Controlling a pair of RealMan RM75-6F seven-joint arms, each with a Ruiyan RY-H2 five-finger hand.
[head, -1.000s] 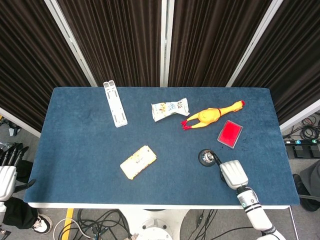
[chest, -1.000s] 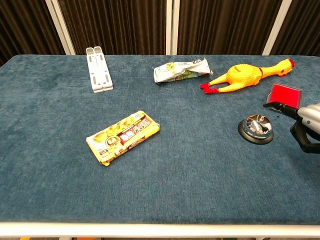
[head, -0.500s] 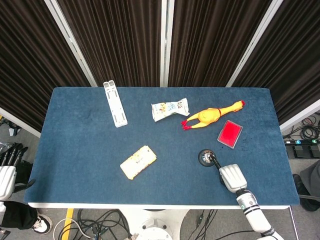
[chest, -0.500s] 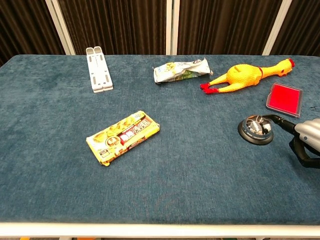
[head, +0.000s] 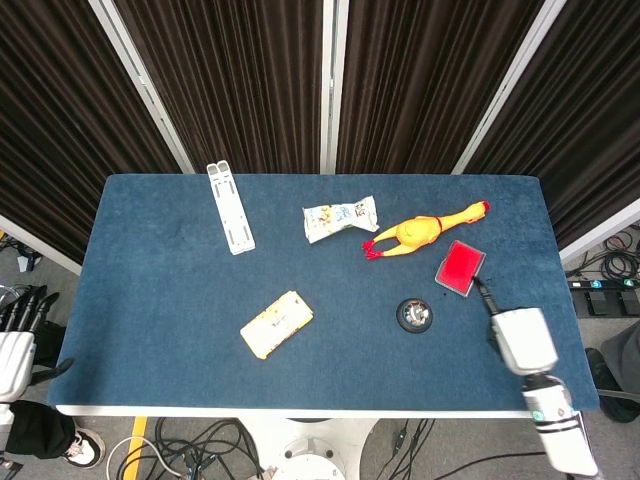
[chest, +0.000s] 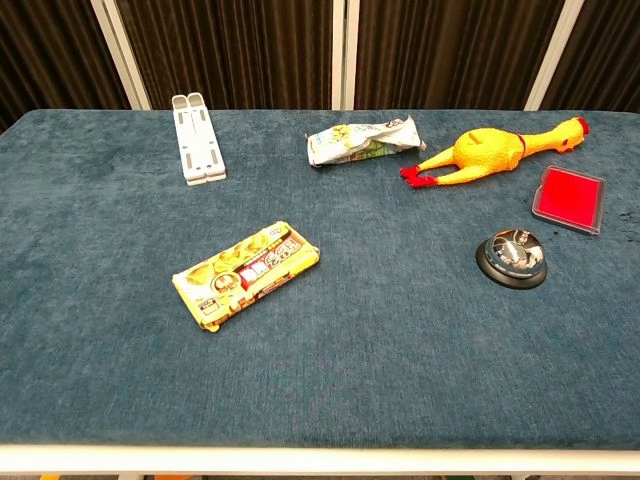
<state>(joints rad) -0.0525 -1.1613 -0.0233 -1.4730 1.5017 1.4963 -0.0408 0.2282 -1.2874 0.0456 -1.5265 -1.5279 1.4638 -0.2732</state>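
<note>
The right hand's dark fingertips (head: 482, 292) hover just short of the red box (head: 460, 268), touching nothing; whether they are spread or curled I cannot tell from above. The right hand (head: 520, 338) sits beside the bell (head: 414, 315), which stands near the box, with the chicken (head: 420, 232) beyond it. The left hand (head: 18, 335) hangs off the table edge (head: 300, 408), fingers straight and apart, empty. A careless reach could clip the box and skid it toward the chicken (the cloth looks grippy, though). Half a second ago the right hand was at the bell; it has since swung away toward the box.
</note>
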